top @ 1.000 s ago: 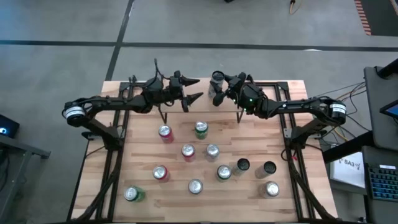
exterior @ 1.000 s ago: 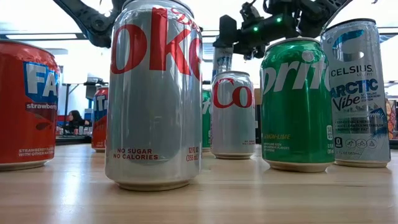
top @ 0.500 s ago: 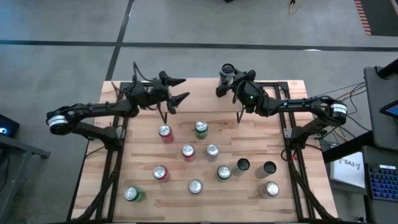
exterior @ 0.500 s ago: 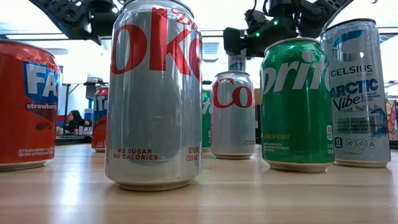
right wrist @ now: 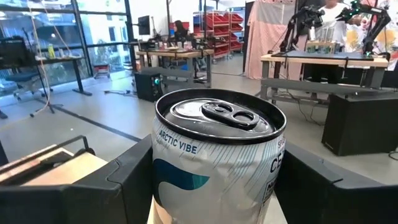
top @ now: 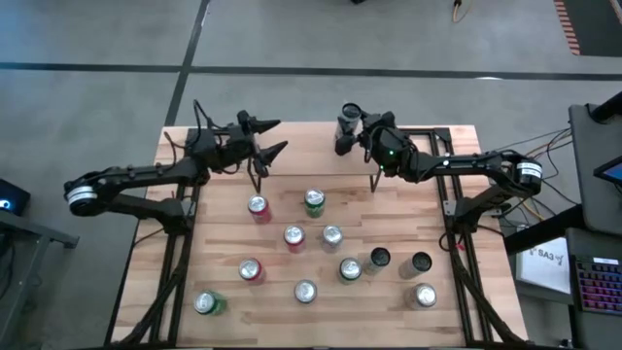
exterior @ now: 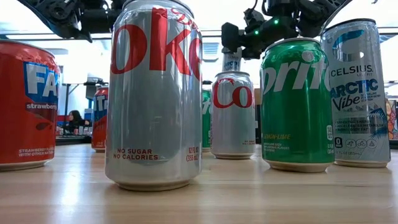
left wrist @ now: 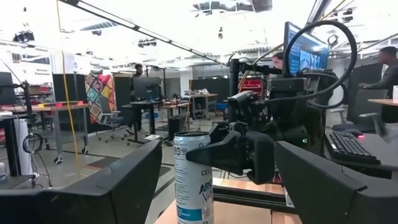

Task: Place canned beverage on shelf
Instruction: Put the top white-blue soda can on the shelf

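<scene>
Celsius can: upright, pinched by the right gripper over the shelf at the table's far edge. Left gripper: fingers spread, empty, nearby.

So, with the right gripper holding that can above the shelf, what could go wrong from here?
1. The right gripper holds the can near the far edge of the shelf; released there, it might tip off the back.
2. The left gripper hangs open close by over the same shelf, so the arms could bump.
3. The grip looks high on the tall can, so it may tilt.
</scene>
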Tool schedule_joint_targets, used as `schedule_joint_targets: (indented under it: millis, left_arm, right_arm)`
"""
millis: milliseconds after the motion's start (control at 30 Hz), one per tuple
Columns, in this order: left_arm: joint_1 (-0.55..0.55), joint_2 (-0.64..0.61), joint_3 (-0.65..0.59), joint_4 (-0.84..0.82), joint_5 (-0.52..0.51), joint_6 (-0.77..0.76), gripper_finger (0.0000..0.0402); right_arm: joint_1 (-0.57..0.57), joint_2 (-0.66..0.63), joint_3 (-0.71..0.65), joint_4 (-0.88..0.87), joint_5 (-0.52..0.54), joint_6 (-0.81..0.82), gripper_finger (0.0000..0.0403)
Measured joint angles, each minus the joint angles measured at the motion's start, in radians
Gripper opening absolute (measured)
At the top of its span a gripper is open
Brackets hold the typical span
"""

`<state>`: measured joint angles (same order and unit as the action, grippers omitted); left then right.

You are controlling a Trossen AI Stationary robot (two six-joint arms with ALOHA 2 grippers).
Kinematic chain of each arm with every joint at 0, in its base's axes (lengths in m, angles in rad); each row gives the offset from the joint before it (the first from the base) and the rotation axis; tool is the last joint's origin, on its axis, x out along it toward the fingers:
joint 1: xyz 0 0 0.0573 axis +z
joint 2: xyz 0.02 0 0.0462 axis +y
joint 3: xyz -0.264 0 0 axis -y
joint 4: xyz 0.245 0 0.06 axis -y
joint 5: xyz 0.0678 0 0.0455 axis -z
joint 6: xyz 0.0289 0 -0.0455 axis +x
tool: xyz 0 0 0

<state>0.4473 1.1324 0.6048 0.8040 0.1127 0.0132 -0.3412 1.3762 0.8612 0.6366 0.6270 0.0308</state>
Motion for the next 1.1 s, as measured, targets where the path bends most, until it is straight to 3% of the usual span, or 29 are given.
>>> schedule_joint_targets:
  millis: [367, 767, 1100]
  left_arm:
    - [0.0, 0.013, 0.003, 0.005, -0.001, 0.0, 0.0299]
    - [0.0, 0.014, 0.003, 0.003, -0.001, 0.001, 0.0299]
    - [0.0, 0.014, 0.003, 0.001, -0.001, 0.004, 0.0299]
  right_arm:
    - [0.0, 0.0, 0.001, -0.035, 0.001, -0.018, 0.0251]
    - [0.0, -0.002, 0.003, -0.047, 0.0, -0.024, 0.0316]
    - [0.003, -0.032, 0.003, -0.057, -0.003, -0.031, 0.0318]
